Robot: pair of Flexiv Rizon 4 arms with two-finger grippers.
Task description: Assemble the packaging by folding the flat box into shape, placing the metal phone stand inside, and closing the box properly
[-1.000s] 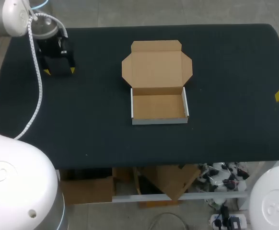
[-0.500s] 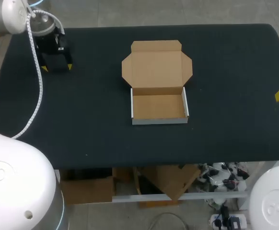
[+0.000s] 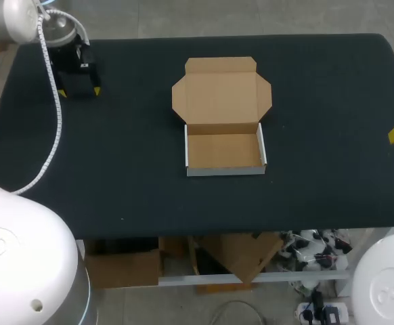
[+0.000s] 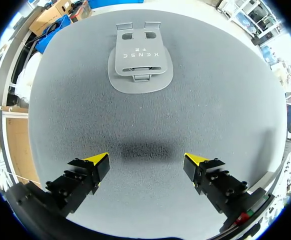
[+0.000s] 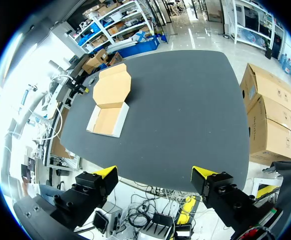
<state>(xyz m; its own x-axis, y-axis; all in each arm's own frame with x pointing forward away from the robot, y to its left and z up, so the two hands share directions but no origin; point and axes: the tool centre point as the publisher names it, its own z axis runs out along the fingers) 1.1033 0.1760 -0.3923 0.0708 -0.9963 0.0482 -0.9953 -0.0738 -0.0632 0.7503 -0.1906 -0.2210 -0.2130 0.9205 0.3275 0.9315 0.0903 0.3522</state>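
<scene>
Grey metal stand (image 4: 139,62) lies folded flat ahead of my left gripper (image 4: 146,161), whose fingers are wide apart and empty. Box (image 3: 224,128) sits well off to its side, tray formed, lid open. Right gripper (image 5: 154,173) is spread too, holding nothing. Over the last second the left gripper drifted further from the box.

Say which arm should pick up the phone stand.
Left. The left tool is open with the phone stand lying just ahead; the right tool hangs at the near edge of the table.
</scene>
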